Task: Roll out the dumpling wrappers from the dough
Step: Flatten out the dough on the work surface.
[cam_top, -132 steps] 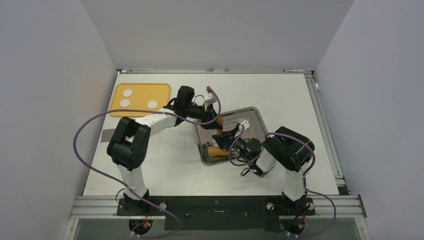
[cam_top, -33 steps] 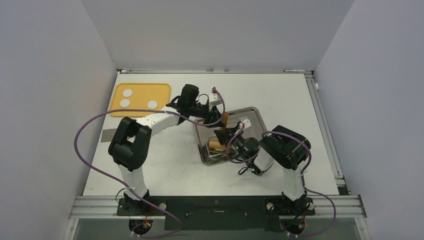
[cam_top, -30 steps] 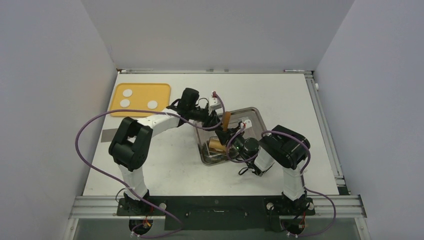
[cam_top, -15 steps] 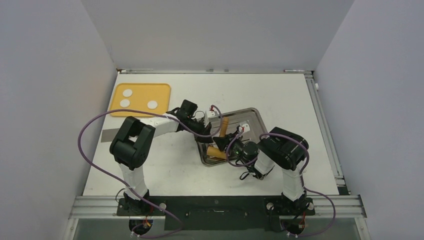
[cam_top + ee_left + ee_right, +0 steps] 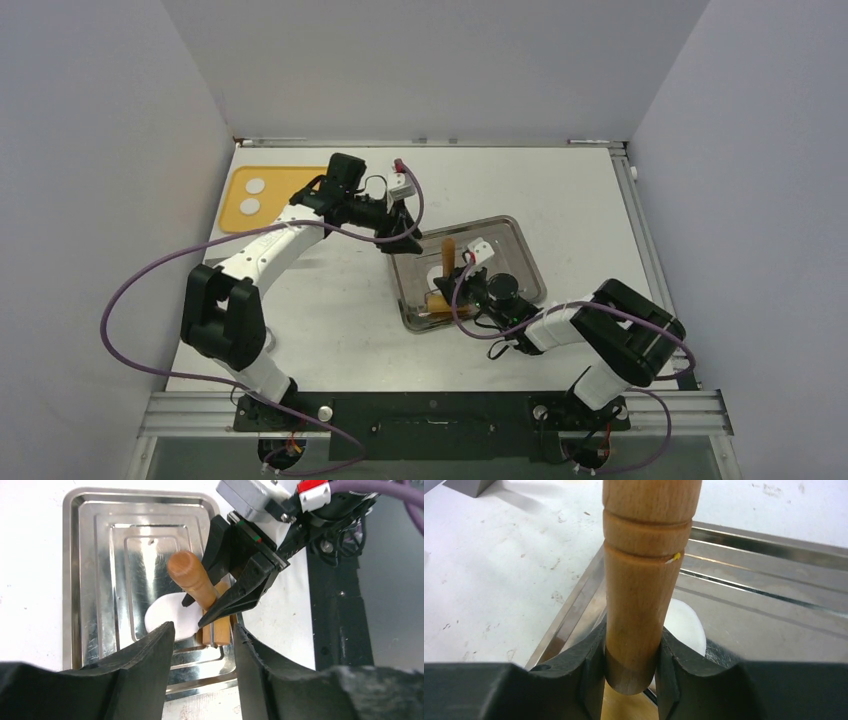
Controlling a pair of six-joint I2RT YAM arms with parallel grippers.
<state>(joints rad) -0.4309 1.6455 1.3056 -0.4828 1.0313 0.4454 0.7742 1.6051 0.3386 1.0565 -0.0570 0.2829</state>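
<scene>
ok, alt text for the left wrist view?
The right gripper clamps a wooden rolling pin, tilted, over a flattened white dumpling wrapper in a steel tray. The left gripper, open and empty, frames the bottom edge.

Yellow tray [image 5: 278, 188], white dough [image 5: 256, 186] — tan rolling pin [image 5: 639, 605]

Lab test cell: plain grey walls [image 5: 430, 70] enclose a white table [image 5: 580, 190].

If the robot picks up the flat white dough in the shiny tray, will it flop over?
Probably floppy: the wrapper looks thin and flat against the tray. It may stick too, being soft, pressed dough. It should feel light, small beside the rolling pin.
</scene>
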